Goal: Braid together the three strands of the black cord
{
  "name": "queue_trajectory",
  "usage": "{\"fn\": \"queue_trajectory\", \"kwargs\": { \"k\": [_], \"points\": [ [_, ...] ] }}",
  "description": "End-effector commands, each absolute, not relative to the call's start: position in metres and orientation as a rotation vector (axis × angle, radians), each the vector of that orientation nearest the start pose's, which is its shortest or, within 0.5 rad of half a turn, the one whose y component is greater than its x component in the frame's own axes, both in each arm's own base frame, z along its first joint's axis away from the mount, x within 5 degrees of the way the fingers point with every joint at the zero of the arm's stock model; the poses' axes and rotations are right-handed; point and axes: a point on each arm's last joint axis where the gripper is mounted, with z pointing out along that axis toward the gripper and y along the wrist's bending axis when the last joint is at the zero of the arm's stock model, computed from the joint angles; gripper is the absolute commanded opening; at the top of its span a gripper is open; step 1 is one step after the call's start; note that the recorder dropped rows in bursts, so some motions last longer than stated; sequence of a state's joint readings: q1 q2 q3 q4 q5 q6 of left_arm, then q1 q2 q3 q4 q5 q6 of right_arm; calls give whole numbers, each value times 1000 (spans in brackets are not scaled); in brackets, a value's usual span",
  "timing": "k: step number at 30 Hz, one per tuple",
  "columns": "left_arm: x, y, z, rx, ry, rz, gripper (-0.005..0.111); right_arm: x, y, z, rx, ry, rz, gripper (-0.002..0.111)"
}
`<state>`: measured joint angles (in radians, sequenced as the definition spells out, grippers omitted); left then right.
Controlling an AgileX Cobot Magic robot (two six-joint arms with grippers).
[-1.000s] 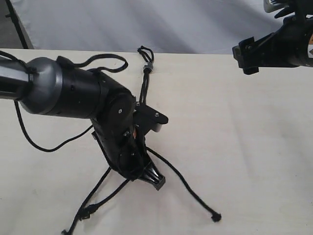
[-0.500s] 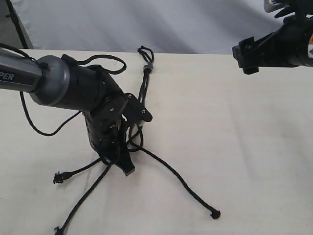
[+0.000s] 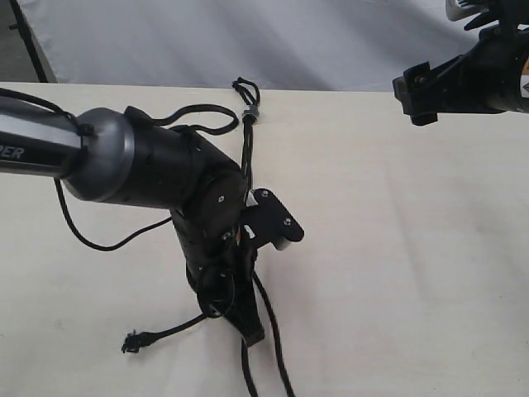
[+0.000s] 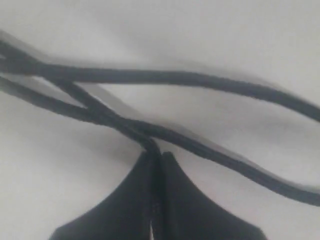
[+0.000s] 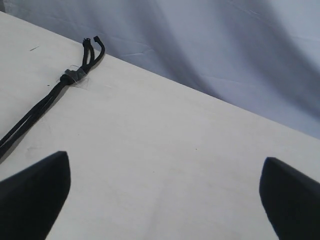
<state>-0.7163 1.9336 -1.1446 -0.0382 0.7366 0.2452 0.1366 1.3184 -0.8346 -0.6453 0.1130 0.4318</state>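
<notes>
The pale table (image 3: 397, 248) is carrying the whole work area, and a white backdrop (image 3: 248, 41) is hanging behind its far edge. The left arm (image 3: 140, 165) is reaching in from the left of the exterior view and angling down over the middle of the table. The right gripper (image 3: 411, 99) is hovering at the far right, well apart from the cord, with its jaws standing wide open and holding nothing. The left gripper (image 3: 252, 335) is pointing down at the table surface with its jaws closed, and its tips are pinching the pinched strand (image 4: 142, 139). The black cord (image 3: 246, 149) is lying on the table, running from the far edge toward the near edge and passing under the left arm. The three strands (image 4: 150, 77) are crossing one another just beside the closed tips. The small loop (image 3: 245, 87) is lying at the far end, the grey band (image 3: 252, 112) is sitting just beside it, and one end knot (image 3: 130, 341) is resting on the table to the left of the left gripper
</notes>
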Motion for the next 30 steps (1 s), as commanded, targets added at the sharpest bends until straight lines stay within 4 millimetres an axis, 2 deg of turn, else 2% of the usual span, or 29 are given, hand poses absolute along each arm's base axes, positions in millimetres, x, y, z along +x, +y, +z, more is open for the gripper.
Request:
{"fn": "queue_trajectory", "kwargs": {
  "k": [1,6,13,15,18,20,23,25,28,30],
  "points": [
    [278,-216,150,1229,2722,-114,0,285,31,286,-315,2034,-118,95],
    [294,-194,148,1118,2767,-109,0,285,31,286,-315,2034,-118,95],
    [297,-191,125,1161,2793,-56,1,285,32,286,-303,2037,-110,95],
    [297,-192,119,1156,2814,-55,13,285,32,286,-303,2037,-110,95],
    [296,-191,124,1153,2819,-56,52,285,32,286,-303,2037,-110,95],
    [296,-187,137,1138,2805,-54,60,285,32,286,-303,2037,-110,95],
    [298,-180,165,1057,2739,-77,55,285,32,286,-298,2038,-106,95],
    [300,-172,188,1000,2681,-89,48,285,32,285,-278,2046,-91,95],
    [304,-153,225,885,2580,-97,27,284,36,284,-231,2059,-42,95],
    [305,-134,247,787,2504,-93,11,282,46,283,-264,2069,-26,95]
  ]
}}
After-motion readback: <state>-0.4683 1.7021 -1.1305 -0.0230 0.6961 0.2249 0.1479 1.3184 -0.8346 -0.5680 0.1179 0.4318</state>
